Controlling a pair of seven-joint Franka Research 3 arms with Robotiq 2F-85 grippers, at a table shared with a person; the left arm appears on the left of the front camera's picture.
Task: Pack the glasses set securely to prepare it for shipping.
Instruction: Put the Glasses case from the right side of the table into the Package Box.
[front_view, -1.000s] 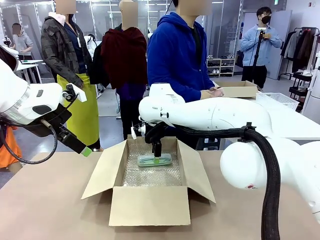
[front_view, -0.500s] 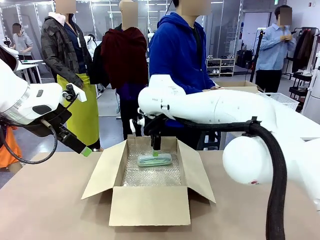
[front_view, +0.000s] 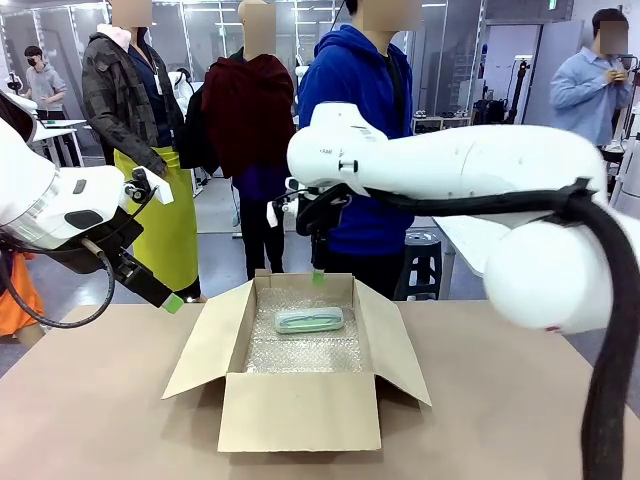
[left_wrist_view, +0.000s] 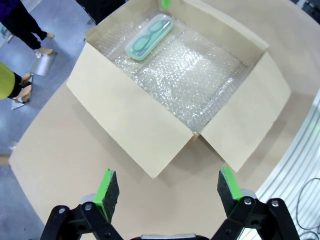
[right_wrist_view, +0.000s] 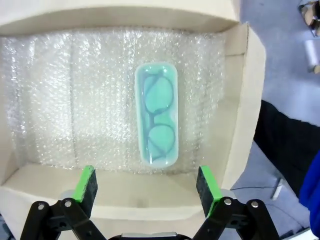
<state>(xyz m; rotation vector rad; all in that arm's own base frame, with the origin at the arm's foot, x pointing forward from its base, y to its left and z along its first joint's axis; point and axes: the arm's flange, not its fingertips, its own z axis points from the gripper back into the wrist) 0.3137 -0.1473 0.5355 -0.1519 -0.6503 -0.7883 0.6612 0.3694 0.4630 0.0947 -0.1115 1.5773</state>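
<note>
An open brown cardboard box (front_view: 300, 410) lined with bubble wrap (front_view: 305, 352) stands mid-table. One mint green glasses case (front_view: 310, 320) lies flat on the wrap near the box's far wall, glasses visible inside it (right_wrist_view: 157, 112) (left_wrist_view: 149, 37). My right gripper (front_view: 317, 272) hangs open above the box, clear of the case, looking straight down on it (right_wrist_view: 146, 184). My left gripper (front_view: 165, 298) hovers open off the box's left flap, above the table, with nothing between its fingers (left_wrist_view: 167, 192).
The box's side flaps (front_view: 205, 345) (front_view: 395, 345) splay outward. A person in a blue hoodie (front_view: 355, 110) stands just beyond the table behind the box, with others to the left. Bare brown tabletop (front_view: 90, 400) surrounds the box.
My right gripper has lifted from the mint case, up out of the box, staying open. The case stays on the bubble wrap. The left arm has not moved.
</note>
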